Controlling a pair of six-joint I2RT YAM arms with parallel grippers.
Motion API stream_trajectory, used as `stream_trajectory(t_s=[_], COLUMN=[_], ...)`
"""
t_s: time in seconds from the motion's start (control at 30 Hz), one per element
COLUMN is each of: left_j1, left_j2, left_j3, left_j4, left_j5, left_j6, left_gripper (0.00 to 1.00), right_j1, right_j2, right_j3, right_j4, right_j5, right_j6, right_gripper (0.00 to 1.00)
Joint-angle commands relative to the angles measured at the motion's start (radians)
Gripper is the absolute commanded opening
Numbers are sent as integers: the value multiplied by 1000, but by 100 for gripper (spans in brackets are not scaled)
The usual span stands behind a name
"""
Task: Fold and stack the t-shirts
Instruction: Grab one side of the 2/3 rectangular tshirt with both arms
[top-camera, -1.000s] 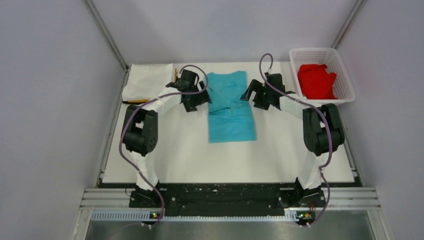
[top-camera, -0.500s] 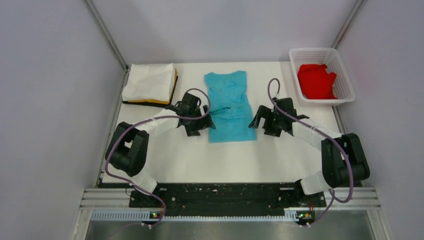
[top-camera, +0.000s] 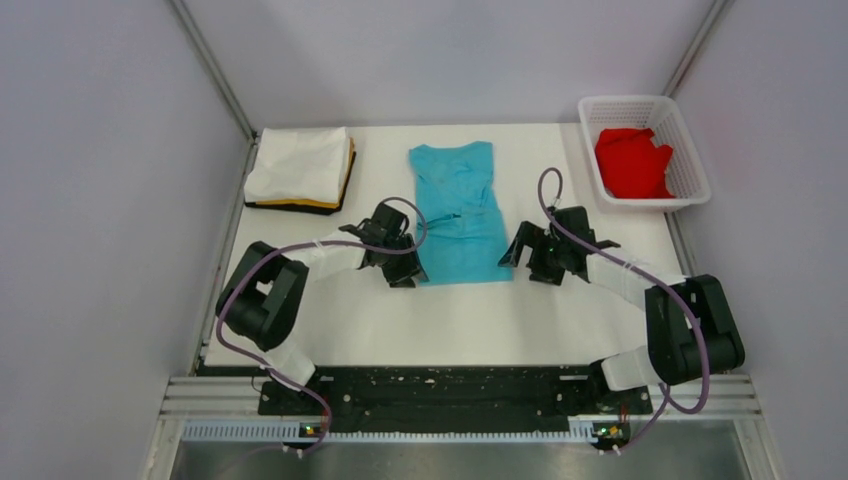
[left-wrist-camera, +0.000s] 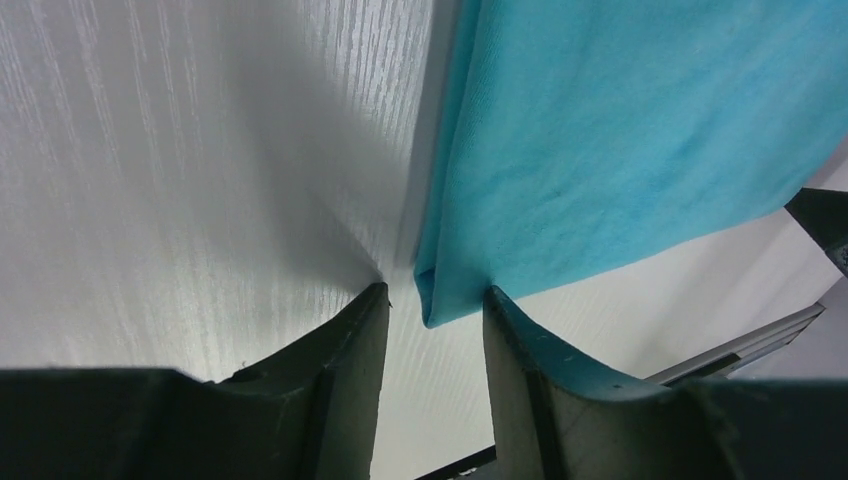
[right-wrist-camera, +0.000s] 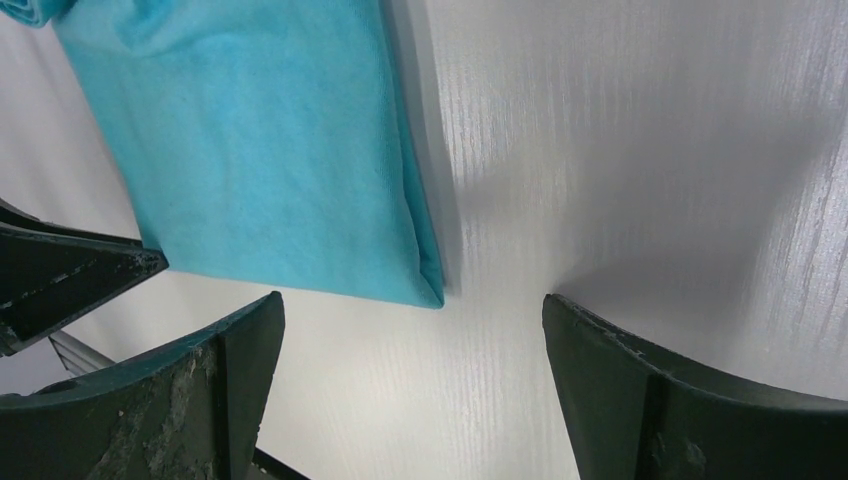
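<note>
Left hand (left-wrist-camera: 435, 300), right hand (right-wrist-camera: 412, 300) moved nearer, flanking turquoise t-shirt (top-camera: 455, 215) hem.

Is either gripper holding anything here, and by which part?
Nothing is clamped yet. The left gripper brackets the near left corner of the folded turquoise cloth t-shirt, gap showing; the right gripper stands wide open around its near right corner.

A robotics lab test cell. A left arm (top-camera: 262, 298) and a right arm (top-camera: 690, 325) are bolted by an aluminium rail (top-camera: 200, 396) at the near edge of a bare white table (top-camera: 470, 320). Plain grey panels (top-camera: 100, 180) close it in, and purple cables (top-camera: 330, 243) trail over the arms.
</note>
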Motion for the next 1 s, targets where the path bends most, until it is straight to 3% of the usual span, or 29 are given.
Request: stream_trajectory(t_s=[0.0,0.27,0.4,0.57,0.7,0.77,0.87,0.97], left_j1=[-3,-3,-3,-3,-2,-3,-3,-3], left_j2=[27,69,74,51,44,44,36,-8], left_j3=[-23,16,14,-3,-5,-6,-13,-46], left_j4=[14,21,27,31,29,30,27,11], left_j5=[-2,-15,5,-7,-13,-14,-10,0], left_j6=[-15,-27,-27,-27,-28,-32,-32,-32], left_gripper=[43,31,0,0,0,0,0,0], right_j1=[-2,9,49,94,112,117,124,129], right_j2=[-19,16,32,85,113,119,107,59], right_j3=[-12,-9,-10,11,20,16,-3,-31], right_j4=[29,18,19,28,36,28,9,-28], right_j5=[-8,-14,-3,47,55,54,43,8], right_j6=[8,-4,4,10,11,12,13,2], right_gripper=[98,92,85,72,51,28,1,0])
